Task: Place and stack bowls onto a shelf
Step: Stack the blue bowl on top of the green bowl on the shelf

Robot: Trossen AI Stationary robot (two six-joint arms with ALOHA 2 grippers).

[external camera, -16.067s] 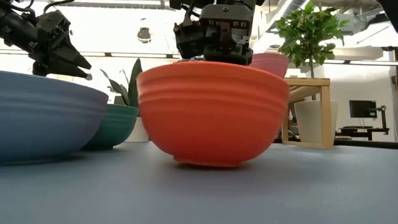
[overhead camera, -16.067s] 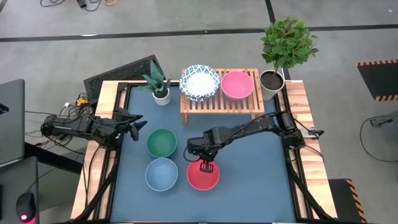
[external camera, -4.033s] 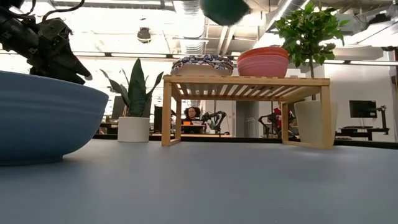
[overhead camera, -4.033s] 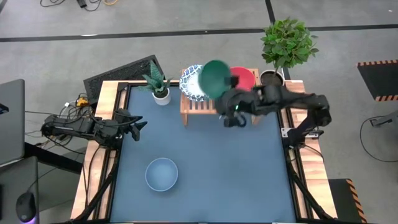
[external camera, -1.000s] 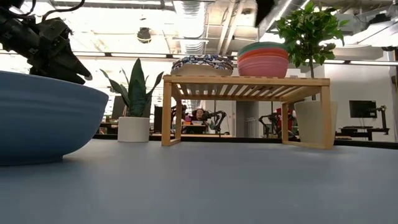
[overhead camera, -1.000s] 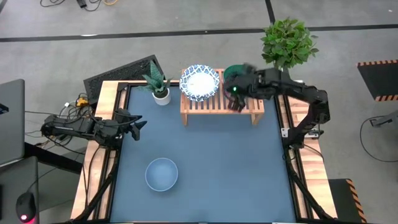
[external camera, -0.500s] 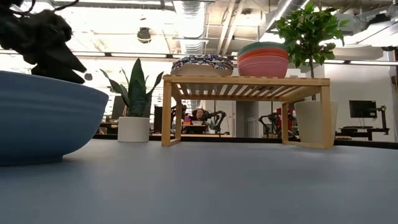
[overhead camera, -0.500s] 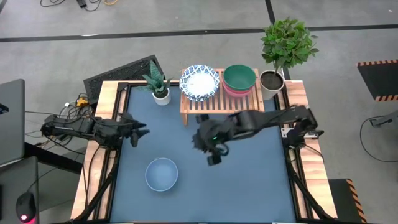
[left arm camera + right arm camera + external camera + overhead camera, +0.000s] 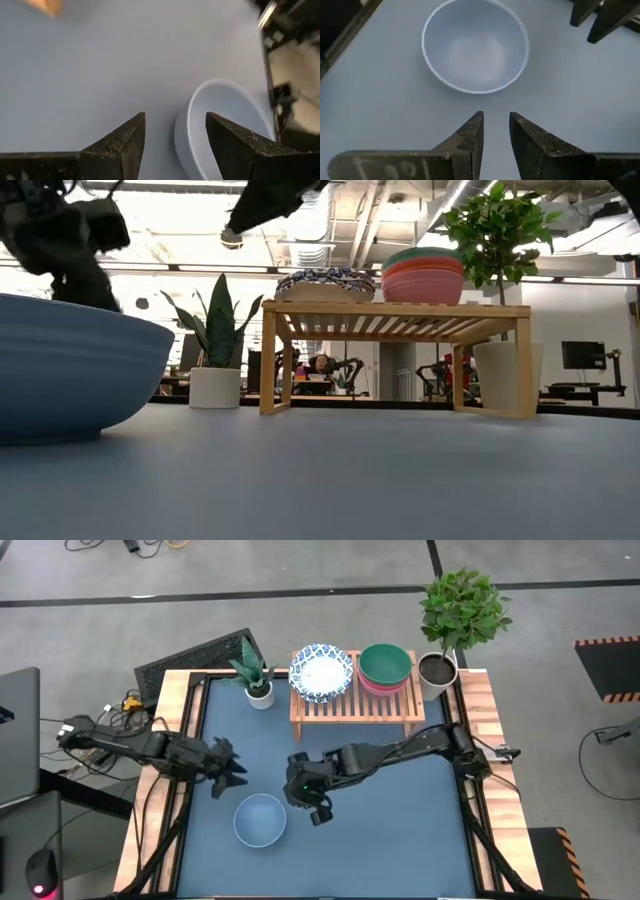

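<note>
A round light blue bowl [image 9: 260, 820] is seen lower left of centre in the high view, resting alone on the blue table top [image 9: 400, 830]. In the low view the same bowl [image 9: 70, 370] fills the left edge of the frame.

The low light-wood slatted shelf [image 9: 355, 705] is placed at upper centre of the high view. On its left half a white bowl with a blue-patterned rim [image 9: 321, 671] is set; on its right half a plain green bowl [image 9: 385, 664] is stacked on top of a pink bowl [image 9: 372, 687], whose rim shows just below the green one. The stack is confirmed in the low view, upper right of centre, with a red layer between green and pink [image 9: 423, 275].

The right gripper [image 9: 318, 812] is held just right of the light blue bowl, not touching it. In the right wrist view its fingers [image 9: 470, 137] are seen parted by a narrow gap, nothing between them, the bowl [image 9: 475, 46] lying ahead.

The left gripper [image 9: 232, 772] is held above and to the upper left of the bowl. Its fingers [image 9: 122, 145] are seen apart in the left wrist view, empty, with the bowl [image 9: 225, 127] just beyond the tips.

A small spiky plant in a white pot [image 9: 254, 675] is stood left of the shelf, a leafy plant in a white pot [image 9: 450, 625] to its right.
</note>
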